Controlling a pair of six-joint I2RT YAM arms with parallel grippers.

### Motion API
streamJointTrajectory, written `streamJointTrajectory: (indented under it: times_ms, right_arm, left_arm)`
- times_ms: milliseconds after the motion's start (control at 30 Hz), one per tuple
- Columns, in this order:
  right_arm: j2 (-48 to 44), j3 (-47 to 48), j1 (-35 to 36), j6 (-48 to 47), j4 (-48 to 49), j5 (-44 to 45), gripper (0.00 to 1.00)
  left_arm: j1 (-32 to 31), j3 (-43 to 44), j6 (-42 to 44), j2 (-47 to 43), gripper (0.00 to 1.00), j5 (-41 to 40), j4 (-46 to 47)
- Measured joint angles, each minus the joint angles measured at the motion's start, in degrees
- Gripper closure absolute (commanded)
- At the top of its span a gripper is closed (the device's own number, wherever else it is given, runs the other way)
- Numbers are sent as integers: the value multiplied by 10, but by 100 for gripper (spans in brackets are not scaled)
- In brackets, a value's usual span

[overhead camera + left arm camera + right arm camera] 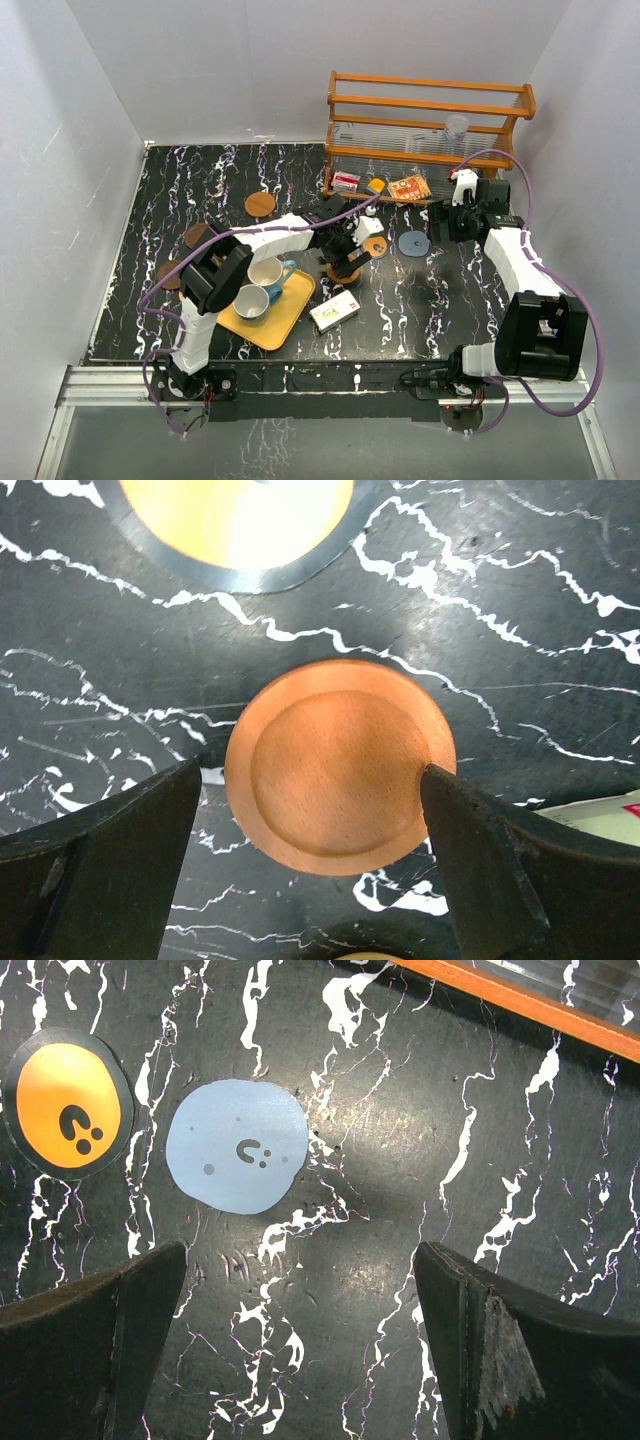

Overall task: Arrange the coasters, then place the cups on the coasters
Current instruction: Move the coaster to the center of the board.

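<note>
- Black table (420,300) with white veining, white walls round it. A wooden rack (430,105) stands at 1 o'clock in the top view.
- Left gripper (320,790): jaws wide apart and holding nothing, straddling the wooden coaster (340,765), which lies flat on the table.
- The finger (500,870) at 3 o'clock overlaps that coaster's rim in the wrist view; can't tell if it makes contact. The 9 o'clock finger stands just clear of the rim.
- Orange coaster (240,520) with a dark rim sits at 12 o'clock of the wooden one, apart from it.
- Right gripper (300,1260): spread fully, empty, over bare table.
- Grey-blue coaster (237,1147) lies flat at 11 o'clock of that gap, untouched. The orange coaster is just beside it at 10 o'clock, not touching.
- Top view: brown coaster (260,204) at 11 o'clock of table centre, dark coaster (196,235) at 9 o'clock, second dark coaster (168,273) nearer the left edge.
- Cups: white cup (266,270) and grey cup (250,300) stand upright, just beside each other, in the yellow tray (270,335) at 7 o'clock.
- White box (335,311) lies just beside the tray, at its 3 o'clock.
</note>
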Motion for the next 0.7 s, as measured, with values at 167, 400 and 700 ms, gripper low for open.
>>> streamJointTrajectory:
  times_ms: [167, 400, 700]
  right_arm:
    - [0, 0, 0, 0, 0, 0, 2]
    - [0, 0, 0, 0, 0, 0, 2]
    - [13, 0, -25, 5, 0, 5, 2]
  left_arm:
    - [-18, 1, 1, 1, 11, 1, 3]
    - [-38, -2, 3, 1, 11, 4, 10]
    - [-71, 27, 31, 22, 12, 4, 29]
